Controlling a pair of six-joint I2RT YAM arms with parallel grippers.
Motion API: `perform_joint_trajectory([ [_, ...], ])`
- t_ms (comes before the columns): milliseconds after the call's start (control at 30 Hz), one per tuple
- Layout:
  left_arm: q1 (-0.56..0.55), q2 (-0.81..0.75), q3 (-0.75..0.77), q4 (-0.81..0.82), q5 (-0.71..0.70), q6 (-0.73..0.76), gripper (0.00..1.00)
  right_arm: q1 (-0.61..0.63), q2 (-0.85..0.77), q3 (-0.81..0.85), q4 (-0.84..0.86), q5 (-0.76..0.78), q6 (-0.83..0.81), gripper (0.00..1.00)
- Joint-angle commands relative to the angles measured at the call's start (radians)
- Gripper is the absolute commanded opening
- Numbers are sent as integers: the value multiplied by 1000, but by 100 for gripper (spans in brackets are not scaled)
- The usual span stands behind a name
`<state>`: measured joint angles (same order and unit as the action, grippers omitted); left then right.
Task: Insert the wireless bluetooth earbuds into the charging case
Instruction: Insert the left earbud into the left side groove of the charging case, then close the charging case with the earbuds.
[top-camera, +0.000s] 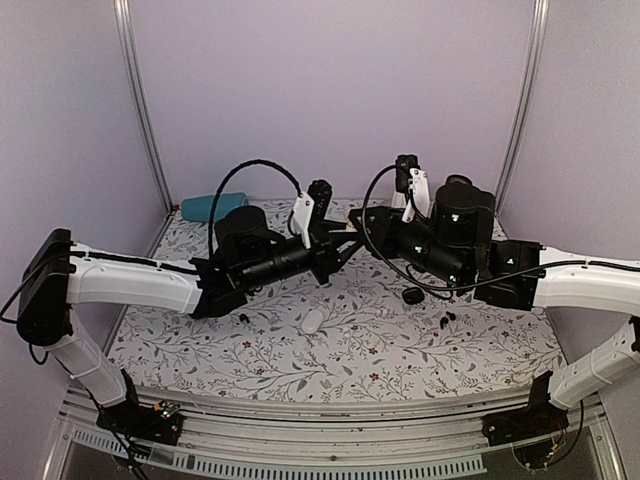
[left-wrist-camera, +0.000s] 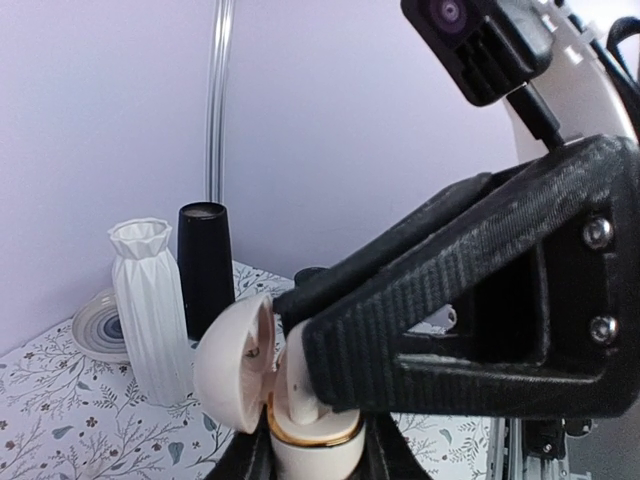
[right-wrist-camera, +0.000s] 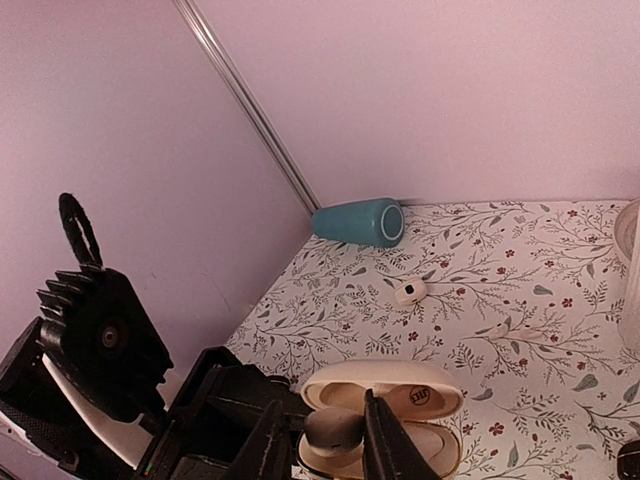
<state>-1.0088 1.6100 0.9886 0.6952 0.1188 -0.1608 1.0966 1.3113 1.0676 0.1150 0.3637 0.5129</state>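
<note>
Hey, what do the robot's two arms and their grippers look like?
The left arm and right arm have white link shells, black cylindrical joint housings and looping black cables. The left gripper and right gripper are black, with tapering fingers and white camera brackets.

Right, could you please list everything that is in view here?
Charging case: 1, cream, open, held above table centre.
Earbud: 1, cream, over the open case.
Loose earbuds: few, black, scattered on table.
Small case: 1, white, table front.
Round object: 1, black, right of centre.
Cylinder: 1, teal, lying at back left.
Vase: 1, white, pleated, back.
Tube: 1, black, upright beside vase.
Dish: 1, patterned, beside vase.
Left end effector: 1, black, shut on case.
Right end effector: 1, black, opening around earbud.
</note>
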Motion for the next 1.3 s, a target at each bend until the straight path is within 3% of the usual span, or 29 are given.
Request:
perform_joint_trajectory([
  [0, -11, -45, 10, 47, -2, 17, 0, 12, 11, 24, -37, -12, -14, 27],
  [833, -8, -100, -64, 38, 21, 22, 0, 0, -59, 134, -228, 48, -50, 50],
  [1000, -6, -107, -79, 35, 103, 33, 0, -90, -98, 134, -265, -133, -58, 56],
  [1267, -6, -140, -126, 53, 233, 36, 0, -208, -124, 65, -197, -555, -55, 68],
])
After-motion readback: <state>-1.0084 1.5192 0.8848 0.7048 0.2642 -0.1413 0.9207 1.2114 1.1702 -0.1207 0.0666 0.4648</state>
